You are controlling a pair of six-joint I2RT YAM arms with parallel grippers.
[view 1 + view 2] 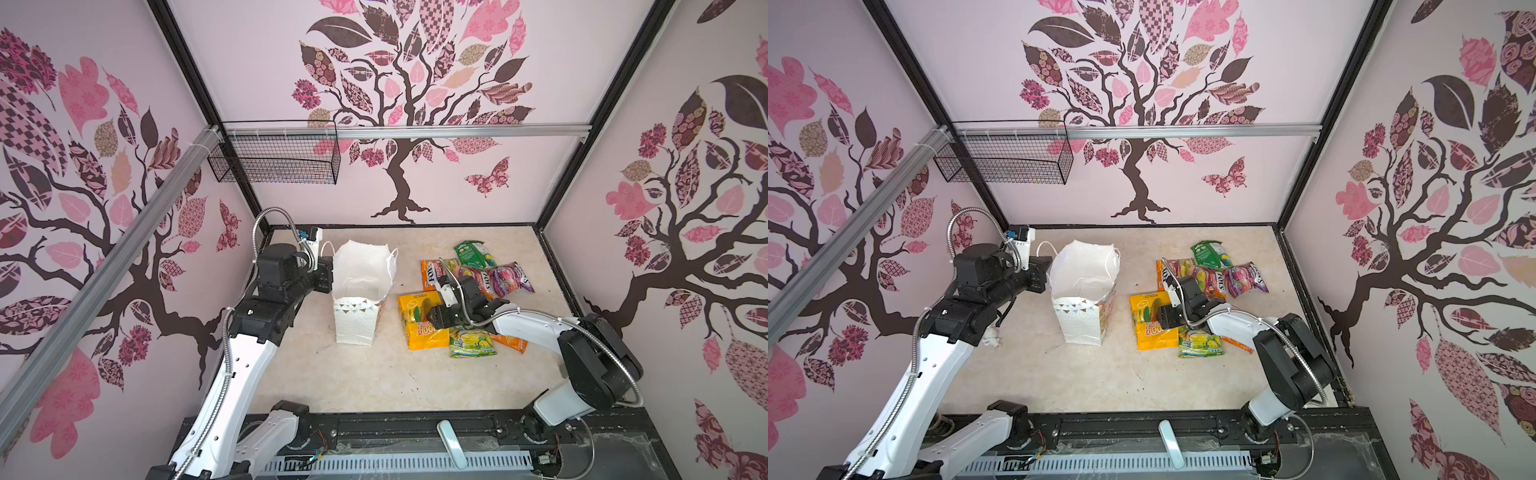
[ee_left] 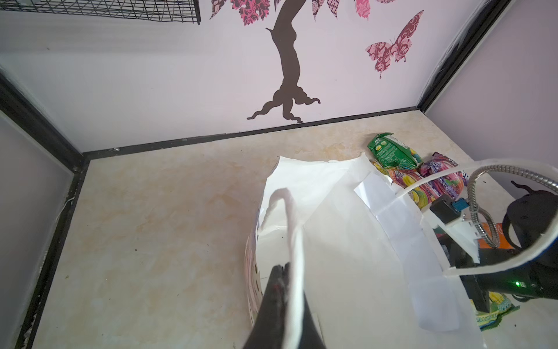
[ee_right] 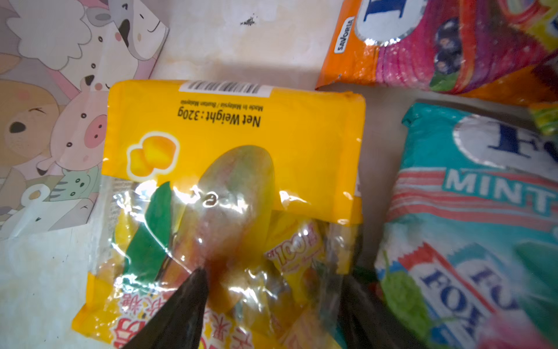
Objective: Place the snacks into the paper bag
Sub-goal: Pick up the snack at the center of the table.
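Observation:
The white paper bag [image 1: 357, 320] [image 1: 1084, 320] stands upright and open at the table's middle left. My left gripper [image 1: 330, 280] [image 2: 285, 269] is at its left rim, shut on the bag's white string handle [image 2: 291, 229]. Several snacks lie to the bag's right: a yellow pouch [image 1: 411, 303] [image 3: 235, 136], a green pouch [image 1: 471, 251], a purple one [image 1: 509, 278], an orange FOX'S pouch [image 1: 432, 274], a yellow-green one [image 1: 471, 343] and a teal mint pouch [image 3: 477, 211]. My right gripper [image 1: 432, 316] [image 3: 273, 276] is low over the yellow pouch, open, with one finger on it and the other at its edge.
A black wire basket [image 1: 274, 158] hangs on the back wall rail, high at the left. Walls close the table at the back and both sides. My right forearm [image 1: 528, 322] lies across the near snacks. Bare tabletop [image 1: 374, 382] stretches in front of the bag.

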